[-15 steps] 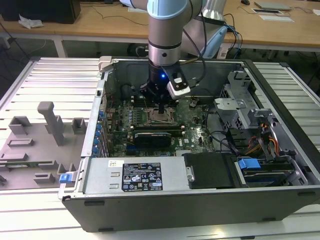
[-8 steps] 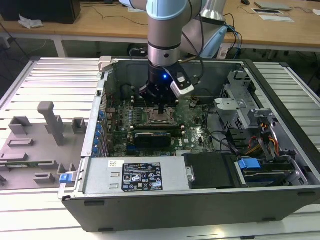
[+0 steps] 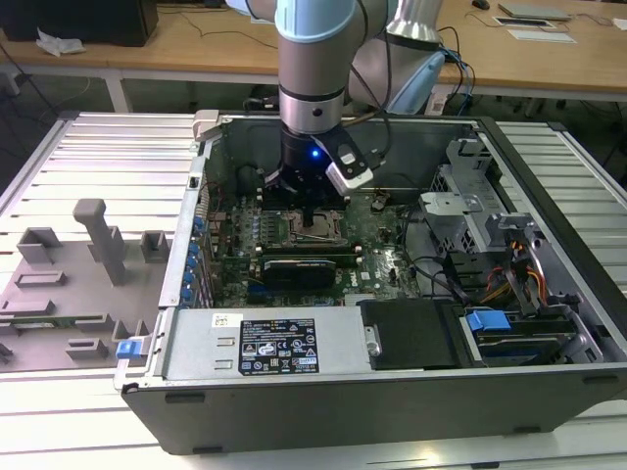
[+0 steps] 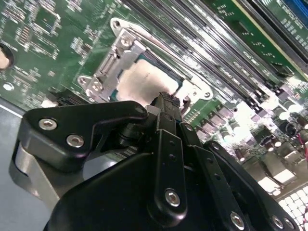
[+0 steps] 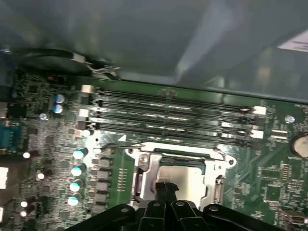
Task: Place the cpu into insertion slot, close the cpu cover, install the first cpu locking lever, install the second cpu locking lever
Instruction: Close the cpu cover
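gripper (image 3: 312, 219) down on the socket inside the open computer case (image 3: 392, 411)
exterior view: the gripper hangs straight above the insertion slot (image 3: 289, 233) on the green motherboard (image 3: 377, 257). second wrist view: the fingers (image 4: 168, 103) are pressed together, with the tips touching the cpu (image 4: 139, 79); it lies seated directly under them, and the cpu cover (image 4: 111, 61) lies flat around it. first wrist view: the closed tips rest on the cpu (image 5: 185, 178), the cover frame (image 5: 147, 173) is just beside them, and the long memory slots (image 5: 168, 113) lie beyond.

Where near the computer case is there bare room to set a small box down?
Free: the slatted table between the grey fixture tray and the wooden desk, and its strip on the exterior view's right of the case. Crowded: inside the case, around the tool over the insertion slot.
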`<state>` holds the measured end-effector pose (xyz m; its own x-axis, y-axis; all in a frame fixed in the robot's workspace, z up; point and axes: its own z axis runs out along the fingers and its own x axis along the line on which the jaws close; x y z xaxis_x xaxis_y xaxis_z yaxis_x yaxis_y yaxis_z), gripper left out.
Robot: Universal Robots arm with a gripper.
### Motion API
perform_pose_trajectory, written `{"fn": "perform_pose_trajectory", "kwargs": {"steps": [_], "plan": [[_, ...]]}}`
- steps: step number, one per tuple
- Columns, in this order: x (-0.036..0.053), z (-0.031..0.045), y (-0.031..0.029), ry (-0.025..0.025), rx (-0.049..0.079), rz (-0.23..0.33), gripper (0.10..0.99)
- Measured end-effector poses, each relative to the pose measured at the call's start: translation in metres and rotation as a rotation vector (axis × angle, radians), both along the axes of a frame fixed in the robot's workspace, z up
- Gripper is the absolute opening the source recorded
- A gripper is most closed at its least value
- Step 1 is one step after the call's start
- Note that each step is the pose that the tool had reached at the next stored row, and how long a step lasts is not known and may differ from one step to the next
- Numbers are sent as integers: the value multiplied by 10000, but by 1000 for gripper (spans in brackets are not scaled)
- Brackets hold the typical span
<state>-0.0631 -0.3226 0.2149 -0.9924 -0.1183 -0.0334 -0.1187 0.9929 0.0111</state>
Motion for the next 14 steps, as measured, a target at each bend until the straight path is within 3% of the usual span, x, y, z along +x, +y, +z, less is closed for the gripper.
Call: {"fn": "perform_pose_trajectory", "kwargs": {"steps": [3, 14], "plan": [[-73, -21, 1, 1, -1, 140, 106], [-103, -95, 64, 3, -3, 188, 106]]}}
